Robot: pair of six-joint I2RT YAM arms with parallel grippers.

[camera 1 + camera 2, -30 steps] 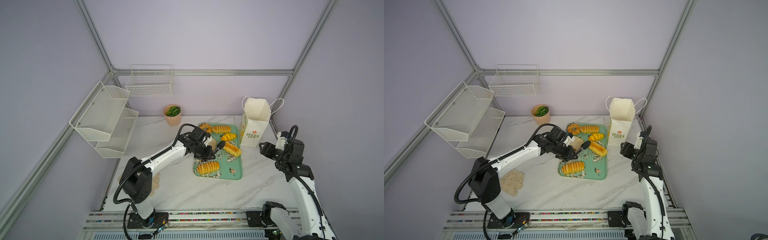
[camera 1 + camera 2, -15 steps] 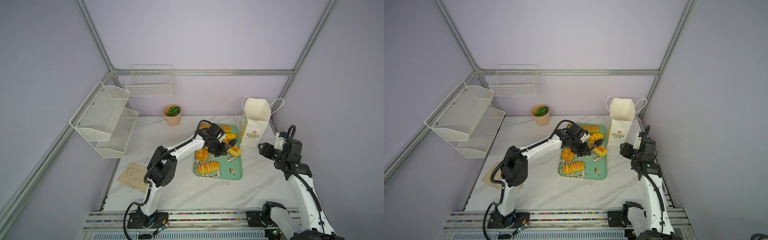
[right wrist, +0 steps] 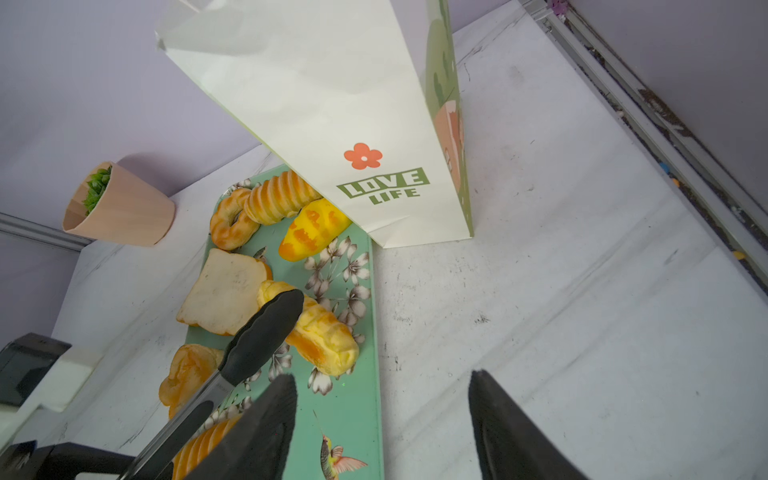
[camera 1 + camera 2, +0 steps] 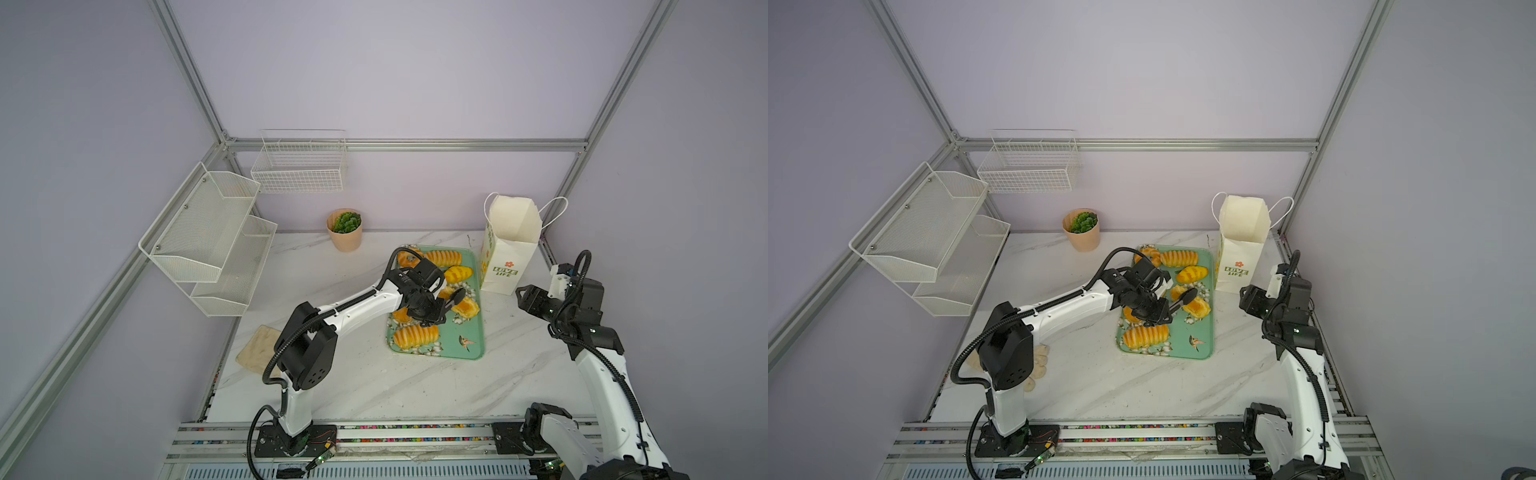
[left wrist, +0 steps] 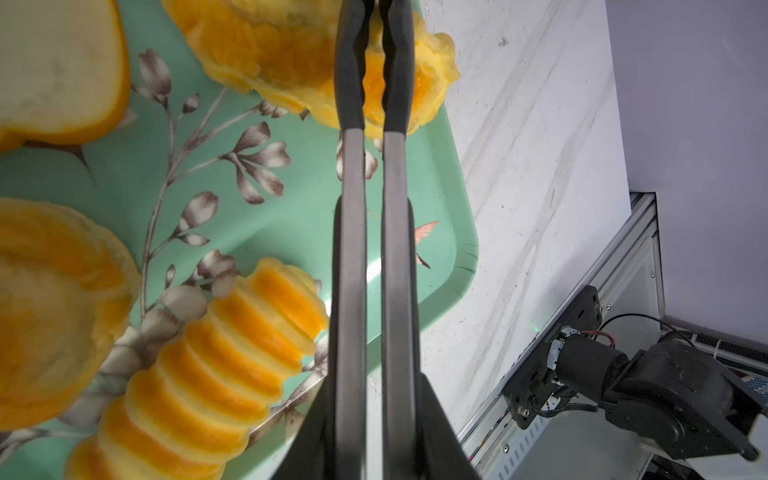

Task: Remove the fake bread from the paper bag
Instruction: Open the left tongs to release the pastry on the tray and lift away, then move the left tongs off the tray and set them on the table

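From my station the marble table [image 4: 353, 382] fills the lower middle of both top views, and I place everything against the green floral tray [image 4: 473, 332] lying lengthwise on it. The two-tier mesh shelf [image 4: 208, 241] and the wire basket [image 4: 299, 166] hang on the walls, well off the tray's far left. The left arm [image 4: 357, 305] reaches over the tray from its left side, and the right arm [image 4: 598, 374] stands off its right side. The paper bag [image 4: 505, 253] stands upright, mouth open, just beside the tray's far right corner, with its base on the table. The peach plant pot [image 4: 345, 230] sits beyond the tray's far left corner. The beige cloth [image 4: 259, 349] lies well off its near left corner, partly hidden by the left arm. All the fake bread [image 4: 1192, 274] I can see lies on the tray, outside the bag. A ridged loaf [image 4: 415, 336] lies across the near end, with the round bun [image 3: 187, 370] and toast slice [image 3: 224, 291] further in. A plump loaf [image 3: 324, 336] lies along the right edge. The pointed roll [image 3: 311, 228], a second ridged loaf [image 3: 278, 199] and the ring donut [image 3: 230, 224] are at the far end. The left gripper [image 4: 436, 309] is clamped on metal tongs [image 4: 455, 296]. Their black tips are nearly together over the plump loaf, and I cannot tell whether they touch it. The right gripper [image 3: 381, 374] has its jaws wide apart and holds nothing. It hovers over the table just off the tray's right edge, near the bag's base.
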